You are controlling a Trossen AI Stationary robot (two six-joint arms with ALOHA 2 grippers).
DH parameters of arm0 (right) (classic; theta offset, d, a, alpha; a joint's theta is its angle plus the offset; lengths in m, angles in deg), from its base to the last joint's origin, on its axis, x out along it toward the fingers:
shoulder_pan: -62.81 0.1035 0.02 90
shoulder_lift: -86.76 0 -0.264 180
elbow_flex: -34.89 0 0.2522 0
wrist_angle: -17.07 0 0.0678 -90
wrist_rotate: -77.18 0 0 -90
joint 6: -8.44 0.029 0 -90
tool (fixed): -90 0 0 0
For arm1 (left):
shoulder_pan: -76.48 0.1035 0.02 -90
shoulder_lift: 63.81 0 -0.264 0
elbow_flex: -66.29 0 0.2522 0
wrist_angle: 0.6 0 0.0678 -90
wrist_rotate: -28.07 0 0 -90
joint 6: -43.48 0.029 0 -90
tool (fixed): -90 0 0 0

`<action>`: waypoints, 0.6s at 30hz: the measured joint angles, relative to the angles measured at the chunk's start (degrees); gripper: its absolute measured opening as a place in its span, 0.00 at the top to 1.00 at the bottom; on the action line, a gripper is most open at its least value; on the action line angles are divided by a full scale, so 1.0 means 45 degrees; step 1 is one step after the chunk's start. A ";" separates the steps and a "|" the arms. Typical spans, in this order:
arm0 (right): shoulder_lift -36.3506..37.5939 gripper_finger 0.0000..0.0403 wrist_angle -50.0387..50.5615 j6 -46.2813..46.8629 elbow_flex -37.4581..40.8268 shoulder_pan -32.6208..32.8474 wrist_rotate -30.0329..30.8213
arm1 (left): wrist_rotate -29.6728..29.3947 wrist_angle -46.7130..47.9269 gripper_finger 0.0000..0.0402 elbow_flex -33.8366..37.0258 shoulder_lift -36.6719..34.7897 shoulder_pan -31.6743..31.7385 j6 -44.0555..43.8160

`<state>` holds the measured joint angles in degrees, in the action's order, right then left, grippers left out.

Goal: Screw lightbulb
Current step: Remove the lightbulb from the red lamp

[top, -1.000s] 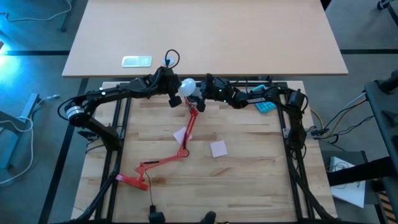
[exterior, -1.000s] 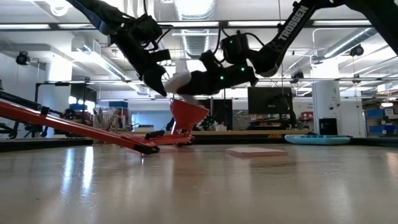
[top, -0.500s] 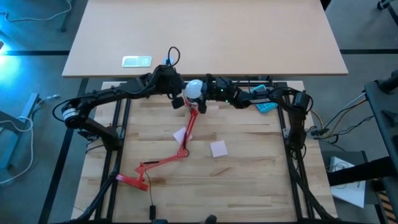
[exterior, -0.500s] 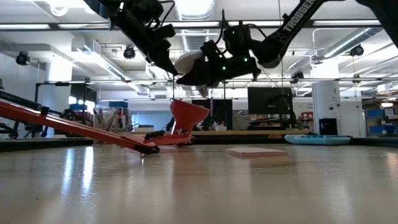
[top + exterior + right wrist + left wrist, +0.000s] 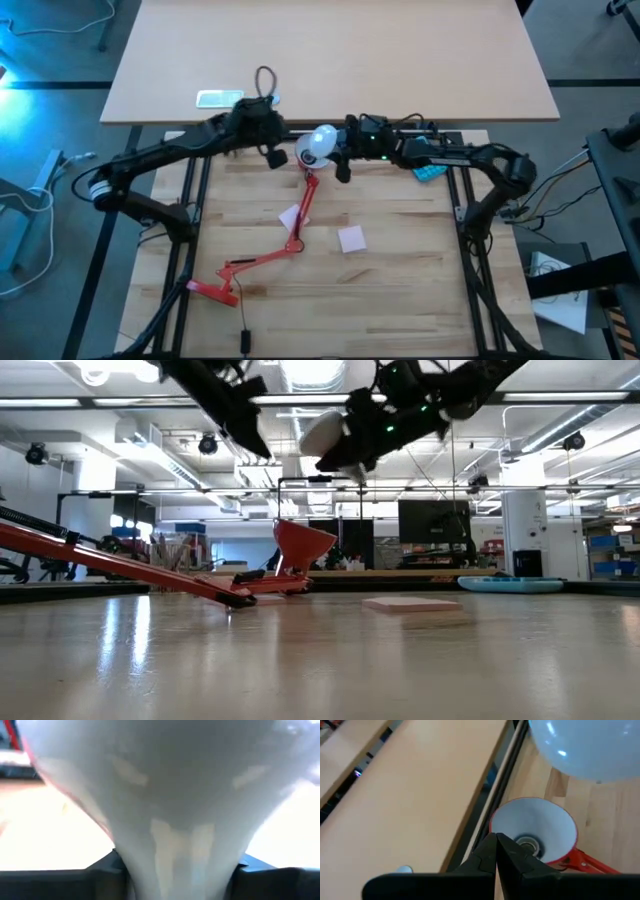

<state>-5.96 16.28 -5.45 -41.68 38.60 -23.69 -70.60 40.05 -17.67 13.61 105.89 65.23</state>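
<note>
Up above the far edge of the table [image 5: 400,300], the right gripper [image 5: 335,152] is clamping the lightbulb [image 5: 318,143] by its narrow neck, its fingers pressing on either side while the round white end is pointing toward the left arm, well clear of the wood. Just beside it, the left gripper [image 5: 272,152] is hanging empty with its fingers [image 5: 496,857] pinched together, while directly beneath the bulb the red lamp [image 5: 270,252] is lying across the table with its white-lined shade [image 5: 535,832] facing upward, two pink sticky notes [image 5: 351,238] resting near its arm.
</note>
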 joint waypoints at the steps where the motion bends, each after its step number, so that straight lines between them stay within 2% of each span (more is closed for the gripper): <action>1: 0.0351 0.62 0.0912 -0.0007 0.0020 0.0000 0.0011 | -0.0009 0.0002 1.00 0.0140 -0.0344 0.0000 -0.0069; 5: 0.1630 0.64 0.4254 0.0218 0.0099 0.0029 0.0147 | 0.0310 -0.0238 1.00 0.1289 -0.1974 -0.0039 -0.0714; 8: 0.2465 0.65 0.5878 0.1034 0.0223 0.0083 0.0536 | 0.0700 -0.1095 1.00 0.2715 -0.3259 -0.0239 -0.1351; 14: 0.3199 0.64 0.8824 0.3954 0.0910 0.0086 0.0965 | 0.0744 -0.3382 1.00 0.5824 -0.5355 -0.1396 -0.2467; 18: 0.3336 0.64 1.0259 0.6269 0.1981 0.0250 0.1495 | 0.0759 -0.3847 1.00 0.6963 -0.6118 -0.2664 -0.2756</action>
<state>9.05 62.45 22.76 -32.77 39.73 -16.96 -67.19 22.74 13.66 -13.92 93.90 52.83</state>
